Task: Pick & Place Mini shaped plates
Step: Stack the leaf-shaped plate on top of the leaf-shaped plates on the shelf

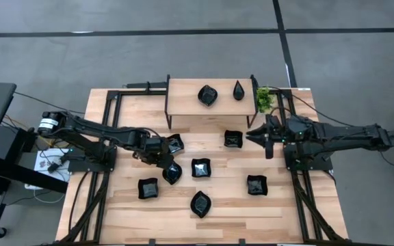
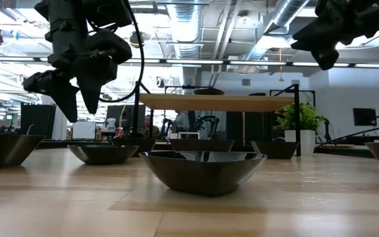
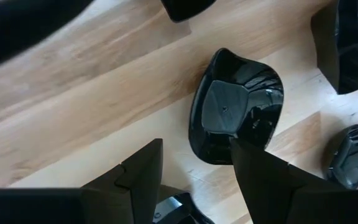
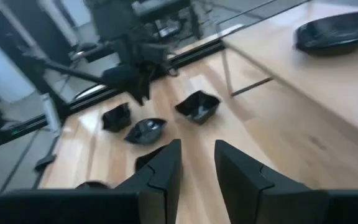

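Note:
Several glossy black mini plates lie on the wooden table: squares [image 1: 233, 139], [image 1: 200, 167], [image 1: 148, 188], [image 1: 256, 184], [image 1: 175, 143] and a leaf oval [image 1: 200, 203]. Two more sit on the raised shelf [image 1: 208, 95], [image 1: 239, 89]. My left gripper [image 1: 163, 158] hangs open above the table [image 2: 79, 108]. Its fingers point down over a rounded plate [image 3: 235, 109], [image 1: 172, 173] without touching it. My right gripper [image 1: 250, 135] is raised at the table's right [image 2: 328, 62]. It is open by a small gap [image 4: 197, 152], beside the square plate.
A wooden shelf on a black frame [image 1: 211, 109] stands at the far edge. A small green plant [image 1: 264, 99] sits by its right end. Black frame rails run along both table sides [image 1: 101, 137], [image 1: 299, 178]. Bare wood shows near the front edge [image 1: 265, 219].

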Controlling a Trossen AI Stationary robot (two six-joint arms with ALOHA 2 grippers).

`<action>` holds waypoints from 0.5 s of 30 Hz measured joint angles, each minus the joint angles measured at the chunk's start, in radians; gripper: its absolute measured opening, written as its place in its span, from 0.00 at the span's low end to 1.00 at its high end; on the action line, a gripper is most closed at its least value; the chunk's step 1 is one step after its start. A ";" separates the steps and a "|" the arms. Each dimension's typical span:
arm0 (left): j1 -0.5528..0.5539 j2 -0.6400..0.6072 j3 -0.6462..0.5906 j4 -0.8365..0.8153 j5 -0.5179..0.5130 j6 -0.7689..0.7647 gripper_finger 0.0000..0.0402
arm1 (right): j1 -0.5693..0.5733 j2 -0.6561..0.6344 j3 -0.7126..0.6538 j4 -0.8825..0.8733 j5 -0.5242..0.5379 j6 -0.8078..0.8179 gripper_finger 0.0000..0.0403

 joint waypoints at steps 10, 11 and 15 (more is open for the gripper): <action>0.000 0.032 0.000 0.042 0.014 -0.052 0.48 | 0.000 0.003 0.000 -0.006 0.089 0.026 0.23; 0.000 0.045 0.000 0.058 0.014 -0.052 0.48 | 0.000 0.003 0.000 -0.002 0.089 0.026 0.23; 0.000 0.100 0.000 0.061 0.014 -0.052 0.48 | 0.000 0.003 0.000 -0.003 0.089 0.027 0.23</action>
